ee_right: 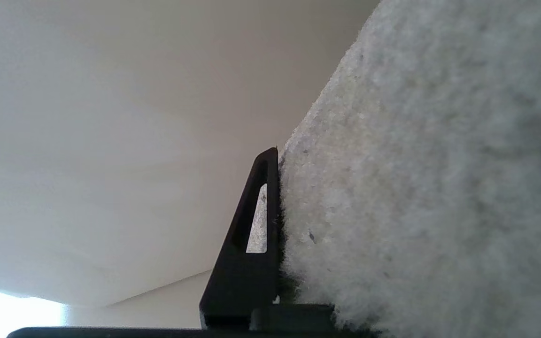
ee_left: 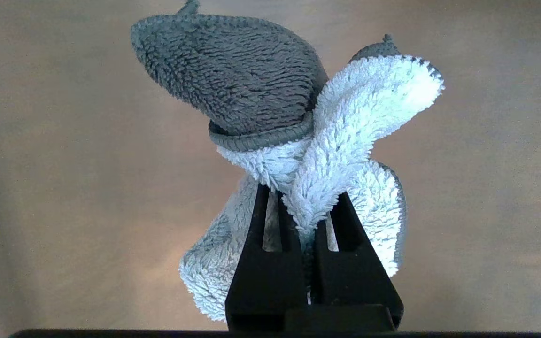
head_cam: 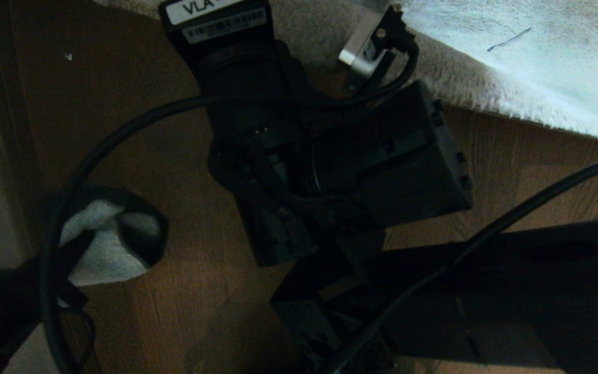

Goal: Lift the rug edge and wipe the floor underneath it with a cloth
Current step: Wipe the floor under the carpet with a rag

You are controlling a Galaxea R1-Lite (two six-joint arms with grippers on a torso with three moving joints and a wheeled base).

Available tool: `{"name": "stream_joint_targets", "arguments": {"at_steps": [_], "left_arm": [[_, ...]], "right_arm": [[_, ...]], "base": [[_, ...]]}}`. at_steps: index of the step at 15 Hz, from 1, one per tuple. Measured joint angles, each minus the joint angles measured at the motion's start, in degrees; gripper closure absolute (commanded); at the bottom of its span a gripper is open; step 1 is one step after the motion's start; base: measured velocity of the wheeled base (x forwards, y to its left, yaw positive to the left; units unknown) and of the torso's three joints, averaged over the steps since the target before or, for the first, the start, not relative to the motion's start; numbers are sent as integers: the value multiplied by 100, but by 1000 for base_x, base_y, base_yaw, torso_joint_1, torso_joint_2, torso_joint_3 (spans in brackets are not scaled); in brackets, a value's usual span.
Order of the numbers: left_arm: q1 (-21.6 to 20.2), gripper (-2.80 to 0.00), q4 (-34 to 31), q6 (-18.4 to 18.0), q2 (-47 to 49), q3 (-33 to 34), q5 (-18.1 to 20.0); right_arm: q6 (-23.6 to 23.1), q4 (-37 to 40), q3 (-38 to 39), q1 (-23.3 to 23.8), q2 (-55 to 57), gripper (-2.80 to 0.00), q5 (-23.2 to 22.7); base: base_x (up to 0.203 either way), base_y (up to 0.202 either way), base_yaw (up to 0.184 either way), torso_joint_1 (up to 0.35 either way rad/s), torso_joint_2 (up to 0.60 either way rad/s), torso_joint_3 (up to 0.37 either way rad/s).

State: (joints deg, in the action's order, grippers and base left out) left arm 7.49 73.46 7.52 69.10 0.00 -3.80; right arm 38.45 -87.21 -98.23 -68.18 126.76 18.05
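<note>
While the rug edge is held raised at the top of the head view, brown wood floor is exposed below and beside it. The plush pile is pinched by the right gripper; in the right wrist view one black finger is seen pressed flat against the rug, and the other is hidden behind the pile. The right arm, dark and cabled, is seen across the middle of the head view, reaching up to the rug.

At the lower left of the head view, the cloth is held above the floor. In the left wrist view the left gripper is seen clamped on a white fold of the cloth, with the grey part bunched beyond the fingertips.
</note>
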Motion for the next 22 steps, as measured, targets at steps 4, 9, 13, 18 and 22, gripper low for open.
{"name": "stream_joint_targets", "arguments": {"at_steps": [4, 9, 13, 18, 22], "left_arm": [[-450, 0, -760, -92, -644, 0, 15], [-431, 0, -2361, -96, -1933, 0, 60], [-327, 0, -4325, -114, -3762, 2, 313], [-296, 0, -6447, -351, -5119, 1, 394], [-292, 0, -7303, -319, -5277, 0, 223]], "right_arm": [[-3, 0, 26, 0, 4, 0, 13], [-2, 2, 39, 0, 6, 0, 18], [-2, 2, 41, 0, 9, 0, 20], [-18, 0, 96, 0, 6, 0, 20], [-119, 2, 105, 0, 6, 0, 18]], "base": [[0, 0, 0, 0, 0, 0], [0, 0, 0, 0, 0, 0], [0, 0, 0, 0, 0, 0], [0, 0, 0, 0, 0, 0], [0, 0, 0, 0, 0, 0]]}}
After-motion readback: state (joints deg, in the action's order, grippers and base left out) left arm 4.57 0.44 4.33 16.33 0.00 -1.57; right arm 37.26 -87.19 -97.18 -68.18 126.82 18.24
